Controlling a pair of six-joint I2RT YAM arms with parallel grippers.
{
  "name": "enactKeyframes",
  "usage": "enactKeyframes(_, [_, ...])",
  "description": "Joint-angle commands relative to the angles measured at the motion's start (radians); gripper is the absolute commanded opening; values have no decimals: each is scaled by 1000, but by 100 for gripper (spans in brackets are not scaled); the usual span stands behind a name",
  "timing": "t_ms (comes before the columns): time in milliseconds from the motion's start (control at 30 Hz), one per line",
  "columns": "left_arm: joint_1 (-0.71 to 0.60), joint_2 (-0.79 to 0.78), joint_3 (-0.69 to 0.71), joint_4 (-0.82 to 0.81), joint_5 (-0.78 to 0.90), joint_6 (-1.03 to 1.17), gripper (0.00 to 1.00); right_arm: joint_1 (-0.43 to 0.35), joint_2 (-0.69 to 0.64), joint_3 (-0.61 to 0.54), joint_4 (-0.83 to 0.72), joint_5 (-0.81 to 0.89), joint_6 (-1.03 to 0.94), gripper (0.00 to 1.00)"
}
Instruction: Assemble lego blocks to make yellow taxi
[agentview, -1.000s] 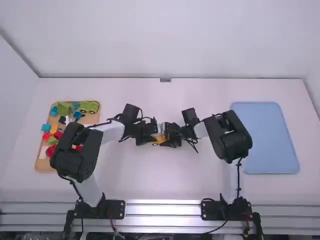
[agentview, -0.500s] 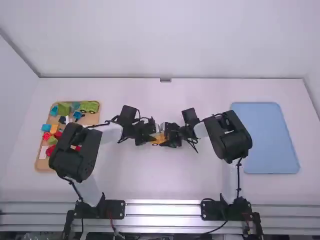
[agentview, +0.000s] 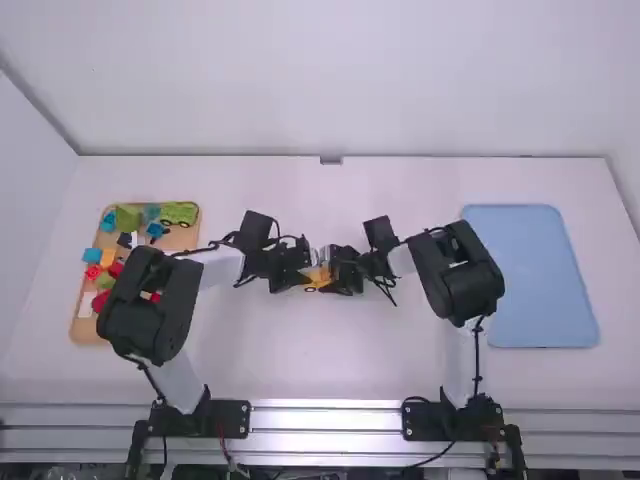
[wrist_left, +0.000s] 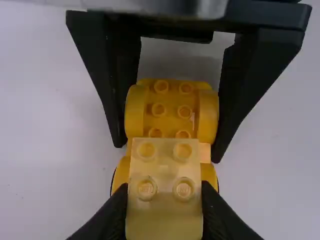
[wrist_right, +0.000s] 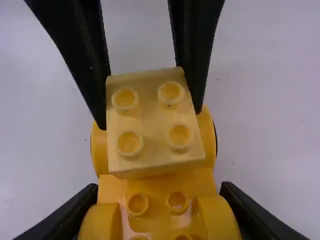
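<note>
- The left claw (agentview: 310, 270) is over the middle of the bench (agentview: 300, 365), closed on a pale yellow block (wrist_left: 164, 215); its fingers press on two opposite sides, parted by the block's width.
- The right claw (agentview: 334, 275) faces it from the other side, closed on the yellow base (wrist_left: 171, 111), its fingers parted wider, against the rounded outer sides.
- The pale yellow block is upright, its four studs facing up, and sits higher than the studded part of the yellow base beside it.
- The yellow base lies side to side between the claws, studs up, with the pale yellow block over its left end. Whether the two are fully pressed together, I cannot tell.
- A round wheel (agentview: 310, 289) shows along the near side of the yellow base, below the left claw's tips.
- At the left of the bench is a wooden tray (agentview: 86, 331) of loose pieces: a green toy vehicle (agentview: 179, 213) in its far right corner, a green block (agentview: 128, 217), an orange block (agentview: 108, 257) and red pieces (agentview: 93, 272) among them. The left arm passes over part of it.
- At the right of the bench lies a flat blue tray (agentview: 530, 275), well apart from the right claw.
</note>
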Motion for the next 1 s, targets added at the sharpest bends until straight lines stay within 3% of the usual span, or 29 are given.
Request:
enactKeyframes(0, [6, 6, -33, -15, -57, 3, 45, 3, 19, -24, -14, 49, 18, 54])
enactKeyframes(367, [7, 4, -33, -9, -56, 3, 43, 3, 19, -24, -17, 49, 19, 54])
enactKeyframes(600, [7, -9, -33, 7, -56, 3, 21, 3, 19, -24, -17, 48, 19, 54])
enactKeyframes(767, [5, -9, -33, 13, -56, 3, 19, 3, 19, -24, -17, 48, 19, 54])
enactKeyframes(800, [0, -9, -33, 11, -56, 3, 28, 4, 19, -24, -17, 48, 18, 54])
enactKeyframes(867, [-6, -9, -33, 12, -55, 3, 54, 3, 19, -24, -17, 48, 19, 54])
enactKeyframes(967, [2, -11, -30, 22, -46, -16, 53, 3, 19, -24, -17, 48, 19, 54])
